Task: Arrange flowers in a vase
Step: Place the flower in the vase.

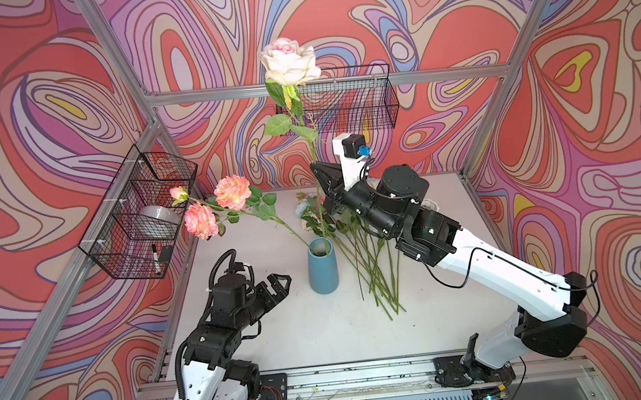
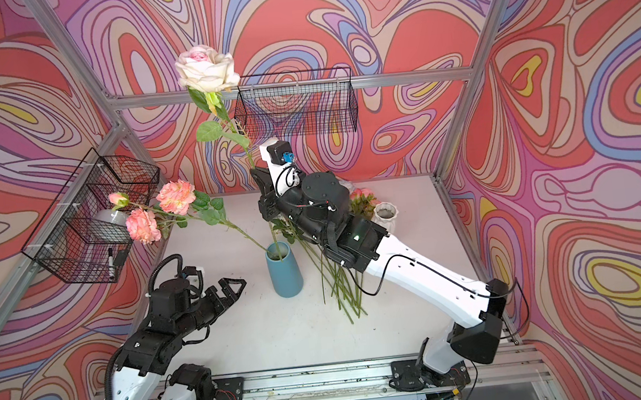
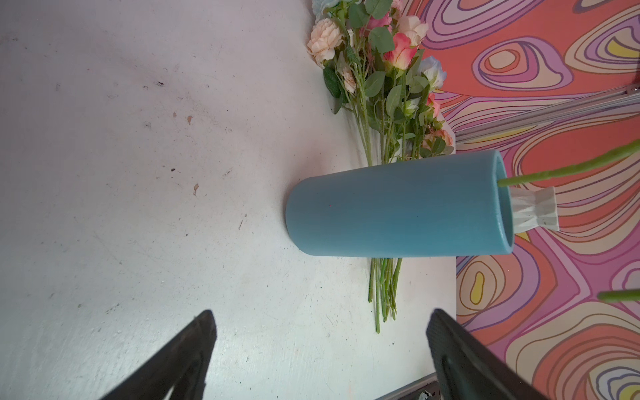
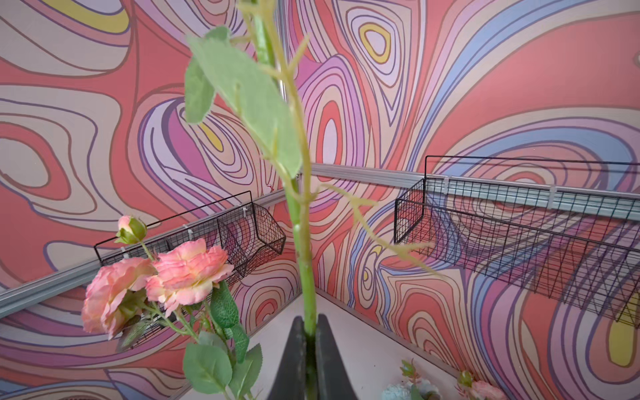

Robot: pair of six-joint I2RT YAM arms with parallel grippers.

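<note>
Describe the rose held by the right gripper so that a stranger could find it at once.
Find the blue vase mid-table. From its mouth one stem rises almost straight up through the shut right gripper to the cream rose. It is the tallest flower, a single large pale bloom, while the pink spray beside it leans left with smaller heads.

I count one blue vase (image 1: 323,272) holding two stems (image 3: 571,169), a cream rose (image 1: 289,61) and a peach spray (image 1: 231,193), one white vase (image 2: 386,214), two wire baskets (image 1: 142,212) (image 1: 349,99), two robot arms (image 1: 204,381) (image 1: 507,271), and loose flowers (image 3: 381,86) too tangled to number.
</note>
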